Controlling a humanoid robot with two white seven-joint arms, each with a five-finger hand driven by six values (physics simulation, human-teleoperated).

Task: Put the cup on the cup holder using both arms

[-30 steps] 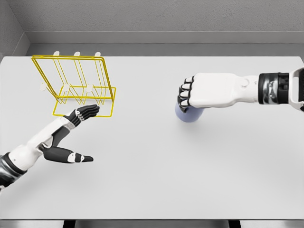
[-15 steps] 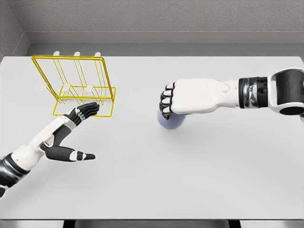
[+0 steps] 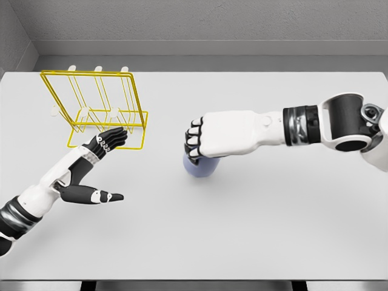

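Cup position is the news here: the pale lavender-blue rounded cup (image 3: 200, 168) sits near the middle of the white table (image 3: 254, 230), noticeably further left than a second ago, when it was out toward the right half. It is carried under the white right hand (image 3: 202, 140), whose dark-jointed fingers are clenched over its top, so only the lower body of the cup shows below the knuckles; whether it rides just above the surface or slides on it cannot be told. The right forearm has stretched in from the right edge to bring it this far.

To the left, the left hand (image 3: 91, 170) waits with its fingers released and extended, thumb spread apart, grasping nothing. It has barely shifted, its fingertips just at the near edge of the yellow wire cup holder (image 3: 94, 109) with six pale peg tips, at the table's far left.

By my reading, the cup is being brought across for a handover to the waiting hand, and is well apart from the holder.

No brand, label or writing can be read anywhere.
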